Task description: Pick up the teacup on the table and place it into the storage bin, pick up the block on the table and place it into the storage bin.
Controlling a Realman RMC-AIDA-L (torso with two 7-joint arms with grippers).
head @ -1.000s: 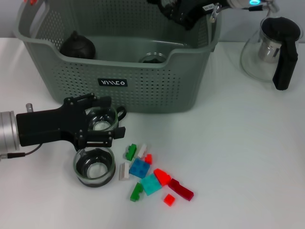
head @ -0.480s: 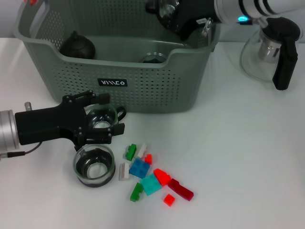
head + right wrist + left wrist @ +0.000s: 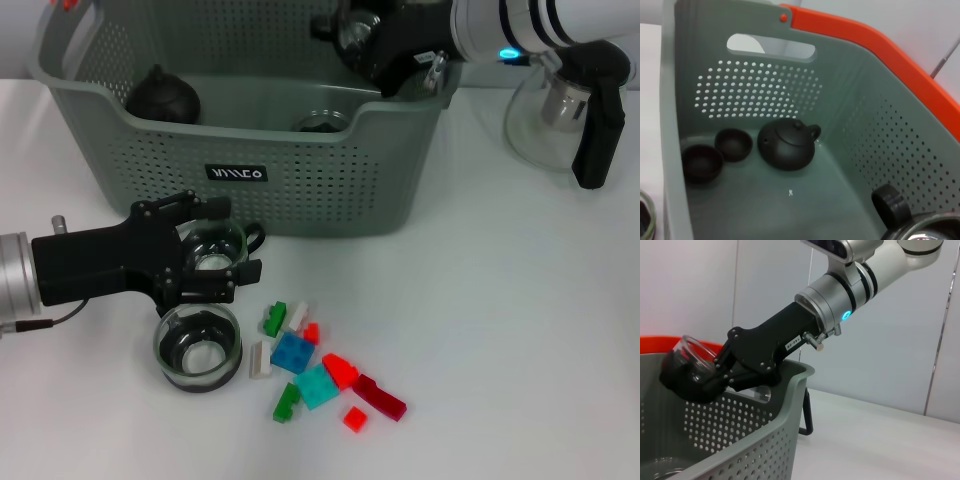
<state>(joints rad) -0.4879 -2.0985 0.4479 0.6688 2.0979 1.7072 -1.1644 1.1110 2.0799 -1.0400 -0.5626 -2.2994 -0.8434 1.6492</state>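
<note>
My left gripper (image 3: 205,250) is open near a glass teacup (image 3: 213,256) that stands on the table just in front of the storage bin (image 3: 330,195). A second glass teacup (image 3: 198,348) stands beside it, nearer to me. Coloured blocks (image 3: 315,362) lie in a loose pile to the right of the cups. My right gripper (image 3: 365,38) is shut on a third glass teacup (image 3: 350,28) and holds it above the bin's far right part. The left wrist view shows this gripper (image 3: 697,377) gripping the cup (image 3: 692,352) over the bin's rim (image 3: 775,405).
Inside the bin lie a black teapot (image 3: 162,97) and a glass cup (image 3: 322,122). The right wrist view shows the teapot (image 3: 787,142) and two dark cups (image 3: 733,144) on the bin floor. A glass pot with a black handle (image 3: 565,100) stands right of the bin.
My right arm has moved lower over the bin with its cup. My left gripper is still open near the teacup on the table.
</note>
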